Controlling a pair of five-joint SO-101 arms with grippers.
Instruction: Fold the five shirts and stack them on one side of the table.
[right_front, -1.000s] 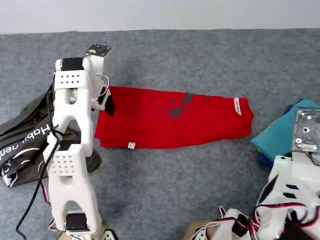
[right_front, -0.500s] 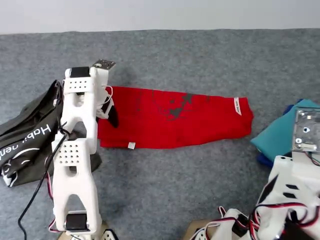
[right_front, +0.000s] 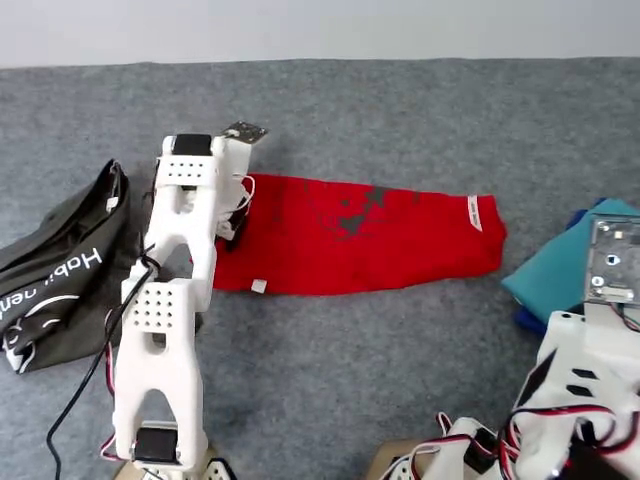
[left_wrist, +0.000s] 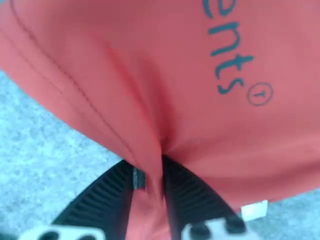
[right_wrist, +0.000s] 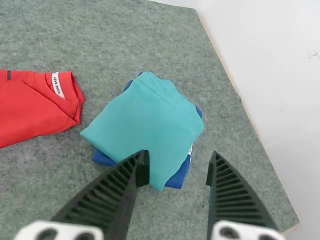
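Left gripper pinches a fold at the left end of the red shirt, jaws closed tight on the cloth, just right of one dark shirt crumpled at the edge of the grey table. Four shirts are visible. The single red one lies flat mid-table, its long axis running left to right and its neck label at the right end. Farther right, one folded teal shirt sits on one blue shirt. Above them the right gripper hangs part open, holding nothing.

table holds red shirt, dark shirt, blue shirt.
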